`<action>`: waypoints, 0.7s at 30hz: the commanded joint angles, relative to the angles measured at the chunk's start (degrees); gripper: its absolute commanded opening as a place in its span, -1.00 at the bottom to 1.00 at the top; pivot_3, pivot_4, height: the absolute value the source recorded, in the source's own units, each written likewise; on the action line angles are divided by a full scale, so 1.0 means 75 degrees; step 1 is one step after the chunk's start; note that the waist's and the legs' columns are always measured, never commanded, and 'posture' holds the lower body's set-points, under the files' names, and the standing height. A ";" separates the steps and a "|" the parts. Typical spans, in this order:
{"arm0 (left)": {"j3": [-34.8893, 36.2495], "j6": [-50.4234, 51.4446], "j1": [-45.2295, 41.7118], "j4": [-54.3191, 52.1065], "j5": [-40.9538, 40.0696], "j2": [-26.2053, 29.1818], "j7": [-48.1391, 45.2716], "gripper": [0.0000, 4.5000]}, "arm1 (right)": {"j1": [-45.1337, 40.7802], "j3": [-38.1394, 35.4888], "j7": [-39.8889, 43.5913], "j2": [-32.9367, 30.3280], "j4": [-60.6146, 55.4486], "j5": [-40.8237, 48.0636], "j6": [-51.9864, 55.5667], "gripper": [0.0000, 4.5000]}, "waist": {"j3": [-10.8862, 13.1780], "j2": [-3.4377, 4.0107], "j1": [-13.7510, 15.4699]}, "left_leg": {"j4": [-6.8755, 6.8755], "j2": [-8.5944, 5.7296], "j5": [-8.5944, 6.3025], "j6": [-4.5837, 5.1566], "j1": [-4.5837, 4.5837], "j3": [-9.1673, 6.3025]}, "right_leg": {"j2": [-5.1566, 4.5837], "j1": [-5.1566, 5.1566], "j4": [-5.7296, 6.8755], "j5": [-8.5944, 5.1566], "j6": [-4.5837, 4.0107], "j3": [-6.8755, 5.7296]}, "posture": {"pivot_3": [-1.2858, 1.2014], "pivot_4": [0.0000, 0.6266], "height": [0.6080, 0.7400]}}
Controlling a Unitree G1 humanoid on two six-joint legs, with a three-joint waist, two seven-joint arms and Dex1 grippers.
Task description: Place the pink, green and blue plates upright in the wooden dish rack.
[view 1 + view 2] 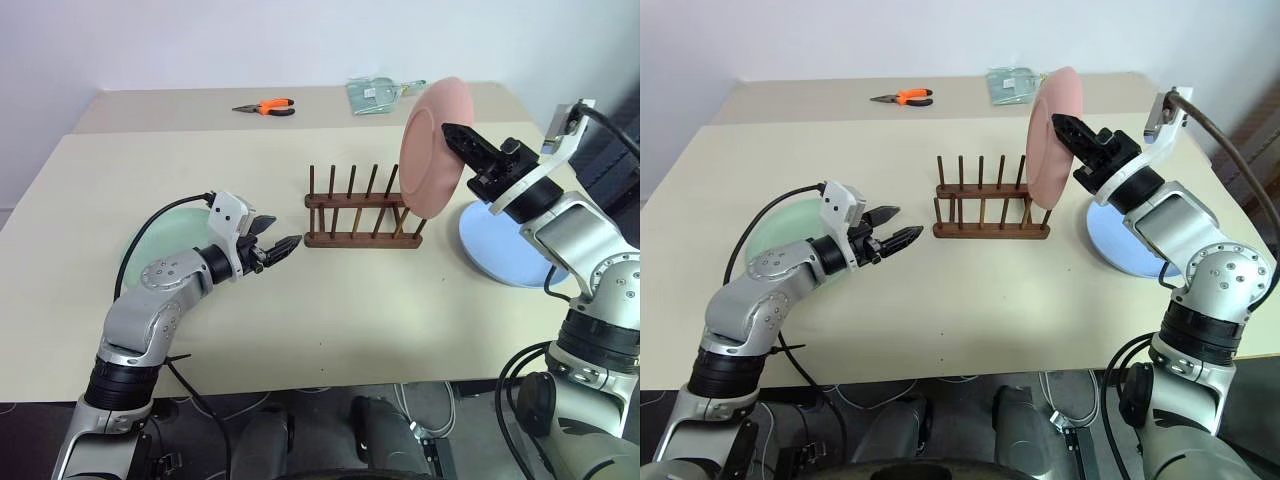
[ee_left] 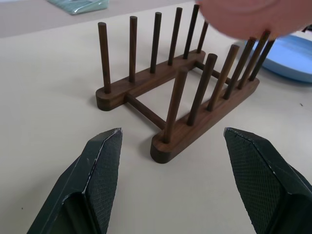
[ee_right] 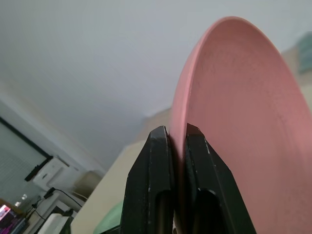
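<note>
Nearest the front edge of the desk [image 1: 330, 330], the left gripper [image 1: 283, 247] is held low with its fingers spread wide and nothing between them. It is pointed at the near end of the wooden dish rack [image 1: 360, 215], perhaps so the rack can be kept from sliding. The rack is set in the middle of the desk, and its slots are all free. The pink plate [image 1: 432, 148] is pinched by its rim in the right gripper [image 1: 455, 135], whose fingers are shut tight on it. The plate is held up on its edge over the right end of the rack, likely so it can be lowered between the pegs. The green plate [image 1: 160, 240] is laid flat by the left edge, and the blue plate [image 1: 490, 245] by the right edge. Orange pliers [image 1: 266, 107] and a clear bag [image 1: 375, 93] are left near the far edge, by a white wall [image 1: 200, 40].
</note>
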 commanded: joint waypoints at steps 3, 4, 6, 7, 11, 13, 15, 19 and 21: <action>0.0298 0.0064 0.0059 -0.0291 -0.0165 -0.0004 -0.0046 0.65 | -0.0430 0.0192 0.0281 -0.0027 0.0344 -0.0665 -0.0500 -0.28 | 0.0001 0.0002 -0.0005 | -0.0001 0.0000 0.0000 0.0000 0.0000 0.0000 | 0.0000 -0.0001 0.0001 0.0000 0.0000 0.0000 | 0.03 -0.52 1.00; 0.0348 0.0015 0.0094 -0.0320 -0.0182 -0.0027 -0.0040 0.77 | -0.0530 0.0324 0.0436 -0.0085 0.0319 -0.1037 -0.0700 -0.09 | 0.0001 0.0002 -0.0011 | -0.0001 0.0000 0.0000 0.0000 -0.0002 0.0000 | 0.0000 -0.0003 0.0001 0.0000 0.0000 0.0000 | 0.03 -0.52 1.00; 0.0529 -0.0027 0.0094 -0.0285 -0.0180 -0.0137 0.0152 1.00 | -0.0650 0.0694 0.0752 -0.0268 0.0212 -0.1987 -0.1179 0.35 | 0.0001 0.0002 -0.0021 | -0.0001 0.0000 0.0000 0.0000 -0.0001 0.0002 | 0.0000 -0.0004 0.0000 0.0000 0.0001 0.0000 | 0.03 -0.52 1.00; 0.0632 -0.0024 0.0061 -0.0231 -0.0163 -0.0209 0.0292 1.00 | -0.0679 0.0887 0.0905 -0.0360 0.0171 -0.2472 -0.1414 0.55 | 0.0001 0.0002 -0.0016 | -0.0001 0.0000 0.0000 0.0000 -0.0001 0.0002 | 0.0000 -0.0003 0.0000 -0.0002 0.0005 0.0000 | 0.03 -0.52 1.00; 0.1717 -0.0353 -0.0419 0.0353 0.0375 -0.0781 0.2090 1.00 | -0.1065 0.1540 0.1391 -0.0848 0.0229 -0.4999 -0.3321 0.77 | 0.0002 -0.0002 0.0024 | 0.0002 -0.0003 0.0000 0.0000 -0.0002 -0.0003 | 0.0000 0.0000 -0.0003 -0.0015 0.0034 -0.0002 | 0.03 -0.52 1.00; 0.2422 -0.0310 -0.0742 0.0642 0.0965 -0.1039 0.3640 1.00 | -0.1221 0.1648 0.1709 -0.1096 0.0237 -0.5774 -0.3990 0.77 | 0.0003 -0.0002 0.0014 | 0.0004 -0.0004 0.0000 -0.0001 -0.0004 -0.0003 | 0.0000 -0.0002 -0.0002 -0.0002 0.0059 -0.0002 | 0.03 -0.52 1.00; 0.3345 0.0340 -0.0985 0.0795 0.1751 -0.1296 0.5690 1.00 | -0.1177 0.1899 0.2808 -0.1448 -0.0262 -0.5894 -0.4217 0.77 | 0.0000 -0.0007 0.0003 | 0.0002 -0.0004 0.0000 -0.0001 -0.0003 -0.0004 | 0.0000 -0.0002 -0.0003 0.0005 0.0075 -0.0002 | 0.03 -0.52 1.00; 0.4212 0.1453 -0.0857 0.0200 0.2301 -0.1743 0.7251 1.00 | -0.0737 0.2827 0.4765 -0.2101 -0.1623 -0.5721 -0.3893 1.00 | -0.0009 -0.0018 -0.0061 | -0.0038 0.0000 -0.0001 -0.0001 0.0021 0.0002 | -0.0002 -0.0001 -0.0010 0.0000 0.0095 0.0000 | 0.03 -0.52 1.00; 0.4611 0.2329 -0.0952 -0.0034 0.1623 -0.2302 0.7213 1.00 | -0.0323 0.3452 0.5476 -0.2366 -0.2426 -0.5655 -0.3532 1.00 | -0.0018 -0.0043 0.0029 | -0.0046 0.0001 -0.0001 -0.0004 0.0018 -0.0007 | -0.0001 -0.0002 -0.0008 0.0000 0.0095 -0.0007 | 0.03 -0.52 1.00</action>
